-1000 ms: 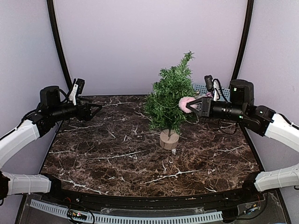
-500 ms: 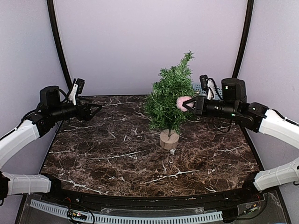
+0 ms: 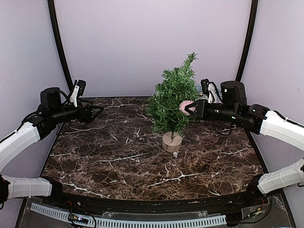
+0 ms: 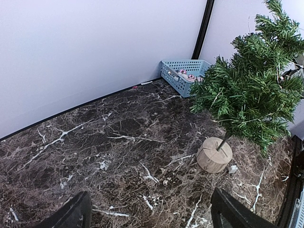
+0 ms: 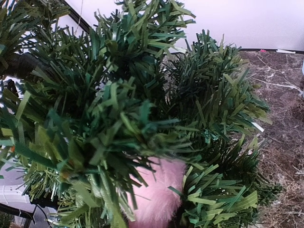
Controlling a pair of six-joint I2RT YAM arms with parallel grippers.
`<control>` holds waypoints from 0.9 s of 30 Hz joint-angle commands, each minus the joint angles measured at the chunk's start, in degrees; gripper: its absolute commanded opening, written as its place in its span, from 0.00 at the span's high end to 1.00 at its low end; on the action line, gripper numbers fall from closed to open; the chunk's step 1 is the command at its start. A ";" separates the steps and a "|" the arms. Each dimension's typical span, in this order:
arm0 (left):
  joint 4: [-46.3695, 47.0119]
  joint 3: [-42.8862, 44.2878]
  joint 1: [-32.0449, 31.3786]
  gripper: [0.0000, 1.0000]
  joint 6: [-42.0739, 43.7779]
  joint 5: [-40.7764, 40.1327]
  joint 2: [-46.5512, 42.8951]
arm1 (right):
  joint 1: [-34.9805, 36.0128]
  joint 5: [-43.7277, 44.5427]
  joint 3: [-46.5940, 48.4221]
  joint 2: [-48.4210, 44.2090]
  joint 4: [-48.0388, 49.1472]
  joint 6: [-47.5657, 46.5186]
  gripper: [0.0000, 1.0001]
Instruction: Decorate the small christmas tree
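The small christmas tree (image 3: 172,102) stands upright on its round wooden disc base (image 3: 172,142) at mid table; it also shows in the left wrist view (image 4: 251,90). My right gripper (image 3: 191,108) is shut on a fluffy pink pompom (image 3: 185,106) and presses it into the tree's right-side branches. In the right wrist view the pompom (image 5: 159,194) sits among green needles (image 5: 118,109), and the fingers are hidden by them. My left gripper (image 3: 97,112) is open and empty, held above the table's far left, well away from the tree.
A light blue basket (image 4: 183,73) with a few small ornaments stands in the back right corner. A small white scrap (image 3: 176,154) lies on the dark marble table (image 3: 118,156) beside the tree base. Black frame posts stand at the back.
My right gripper has moved left with the pink pompom, from beside the tree into its right-side branches. The left arm has not moved.
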 commanded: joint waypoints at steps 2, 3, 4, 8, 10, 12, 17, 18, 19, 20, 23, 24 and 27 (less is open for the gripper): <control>0.73 -0.52 -0.42 0.11 0.05 0.72 -1.42 | 0.60 1.46 0.26 0.00 -0.35 0.52 0.89; 0.70 -0.48 -0.42 0.11 0.05 0.75 -1.44 | 0.60 1.59 0.31 -0.13 -0.72 0.48 0.86; 0.66 -0.48 -0.42 0.11 0.05 0.75 -1.53 | 0.60 1.79 0.46 -0.35 -1.07 0.40 0.82; 0.60 -0.51 -0.42 0.11 0.07 0.65 -1.61 | 0.60 2.20 1.00 -1.87 -2.12 0.23 0.67; 0.66 -0.48 -0.42 0.11 0.07 0.67 -1.61 | 0.60 2.22 1.26 -2.68 -2.54 0.23 0.61; 0.72 -0.47 -0.42 0.11 0.05 0.82 -1.62 | 0.59 2.12 1.58 -3.43 -2.93 0.32 0.55; 0.81 -0.47 -0.42 0.11 -0.04 0.91 -1.76 | 0.60 2.78 2.59 -5.28 -4.85 0.39 0.45; 0.83 -0.47 -0.42 0.11 -0.04 0.94 -1.72 | 0.56 3.22 2.84 -5.38 -5.44 0.30 0.43; 0.84 -0.47 -0.42 0.11 -0.04 0.99 -1.75 | 0.60 3.65 3.00 -5.62 -5.97 0.21 0.41; 0.85 -0.47 -0.42 0.11 -0.04 0.99 -1.78 | 0.58 4.05 3.11 -5.79 -6.53 0.04 0.40; 0.85 -0.47 -0.42 0.11 -0.04 1.00 -1.86 | 0.58 5.22 3.53 -6.32 -7.87 -0.33 0.37; 0.85 -0.47 -0.42 0.11 -0.04 0.97 -1.96 | 0.60 5.33 3.69 -6.54 -8.26 -0.42 0.37; 0.69 -0.47 -0.42 0.11 0.08 0.88 -2.11 | 0.57 6.95 3.96 -7.41 -9.02 -0.50 0.45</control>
